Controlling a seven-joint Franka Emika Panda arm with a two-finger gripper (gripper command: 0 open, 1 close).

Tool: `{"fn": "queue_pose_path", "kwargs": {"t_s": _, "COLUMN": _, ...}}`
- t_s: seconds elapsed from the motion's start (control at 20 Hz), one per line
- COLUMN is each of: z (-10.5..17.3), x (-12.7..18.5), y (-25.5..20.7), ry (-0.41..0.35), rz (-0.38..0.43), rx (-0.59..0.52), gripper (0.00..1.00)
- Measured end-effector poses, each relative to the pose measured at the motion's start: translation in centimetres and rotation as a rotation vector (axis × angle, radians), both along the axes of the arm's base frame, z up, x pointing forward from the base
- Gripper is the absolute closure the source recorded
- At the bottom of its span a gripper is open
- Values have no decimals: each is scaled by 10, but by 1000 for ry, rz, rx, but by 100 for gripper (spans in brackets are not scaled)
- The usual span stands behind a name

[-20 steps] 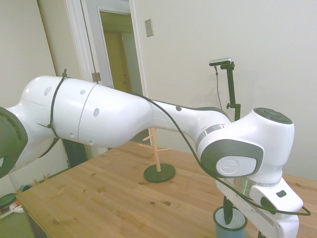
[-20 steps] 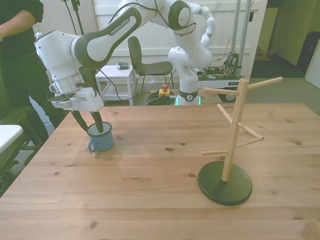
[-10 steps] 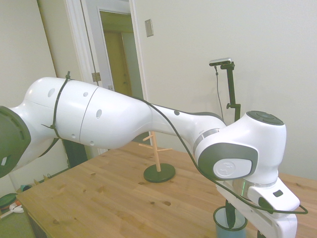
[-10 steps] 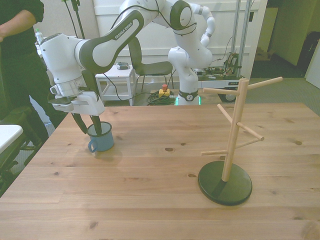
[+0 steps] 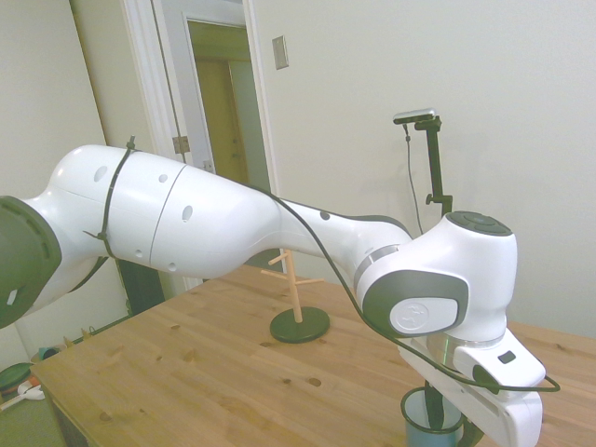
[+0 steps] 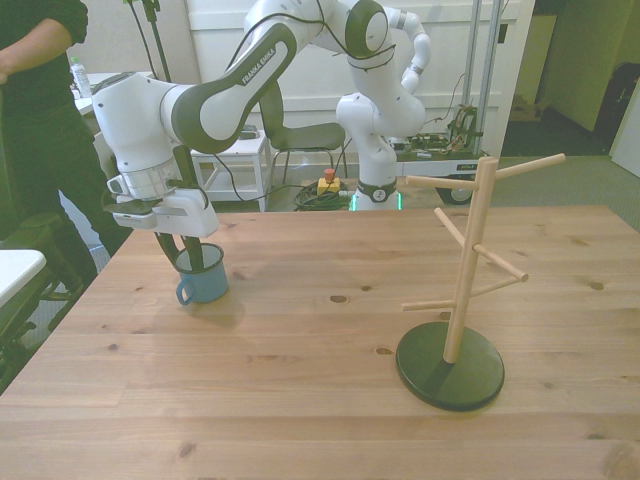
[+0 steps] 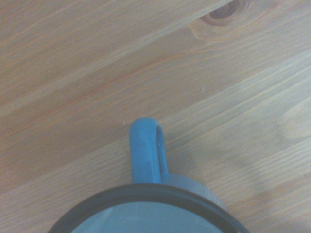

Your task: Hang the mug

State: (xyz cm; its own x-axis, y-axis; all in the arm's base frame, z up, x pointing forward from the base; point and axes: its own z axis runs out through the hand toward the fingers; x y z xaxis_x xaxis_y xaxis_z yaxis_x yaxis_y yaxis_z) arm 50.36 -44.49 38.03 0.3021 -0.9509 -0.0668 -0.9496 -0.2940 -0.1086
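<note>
The blue mug [image 6: 204,277] with its dark rim stands upright on the wooden table [image 6: 330,350] at the front view's left, its handle [image 6: 185,294] toward the camera. My gripper [image 6: 181,252] is open and reaches down over the rim. One finger [image 6: 197,254] is inside the mug and the other is outside its wall. In the side view the mug [image 5: 430,426] sits under the gripper [image 5: 452,421]. The wrist view shows the mug's handle [image 7: 146,155] and rim close up. The wooden rack [image 6: 466,262] stands at the front view's right.
The rack's pegs stick out to both sides above its dark round base [image 6: 450,372]. A person [image 6: 35,110] in dark clothes stands beside the table at the front view's left. A chair [image 6: 290,130] is behind the table's far edge.
The wrist has sunk a little and shifted toward the front view's right, bringing the fingers deeper around the mug's wall. The mug has stayed in place.
</note>
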Motion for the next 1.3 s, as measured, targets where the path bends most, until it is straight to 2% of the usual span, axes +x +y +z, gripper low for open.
{"fn": "queue_pose_path", "kwargs": {"t_s": 0.8, "z": 8, "x": -1, "y": 6, "ry": -32, "rz": 1, "rx": -26, "gripper": 100}}
{"fn": "queue_pose_path", "kwargs": {"t_s": 1.1, "z": 42, "x": -15, "y": 17, "ry": -107, "rz": -6, "rx": -73, "gripper": 100}}
{"fn": "queue_pose_path", "kwargs": {"t_s": 1.3, "z": 74, "x": -21, "y": 37, "ry": -147, "rz": 23, "rx": -92, "gripper": 100}}
